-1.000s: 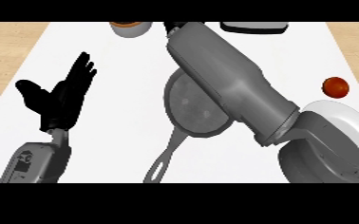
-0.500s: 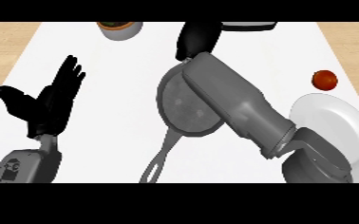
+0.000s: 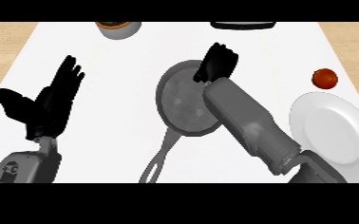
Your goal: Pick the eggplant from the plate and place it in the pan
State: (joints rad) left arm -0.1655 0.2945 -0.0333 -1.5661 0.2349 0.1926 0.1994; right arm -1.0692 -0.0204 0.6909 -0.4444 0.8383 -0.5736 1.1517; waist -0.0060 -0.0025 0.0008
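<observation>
Since a moment ago, the right hand point(image 3: 219, 64) has drawn back from the far edge of the desk point(image 3: 105, 152) and now sits over the far rim of the pan point(image 3: 184, 99), while the forearm has moved off the plate, bringing it further into sight at the right. From the head view, the right hand's fingers are curled inward, and I cannot tell whether anything is inside them; the eggplant does not show anywhere, neither on the plate nor in the bare part of the pan. The grey right forearm point(image 3: 256, 126) runs from the lower right across the near right side of the pan and covers part of it. The pan is grey and round, its long handle pointing toward the lower edge. The white plate lies just right of the forearm, with nothing on the part that shows. A red tomato point(image 3: 325, 78) sits just beyond the plate, apart from it. At the far edge stand a bowl point(image 3: 118, 28) and a dark flat object point(image 3: 242, 25). The left hand point(image 3: 49, 99) rests at the left, wide, fingers up.
</observation>
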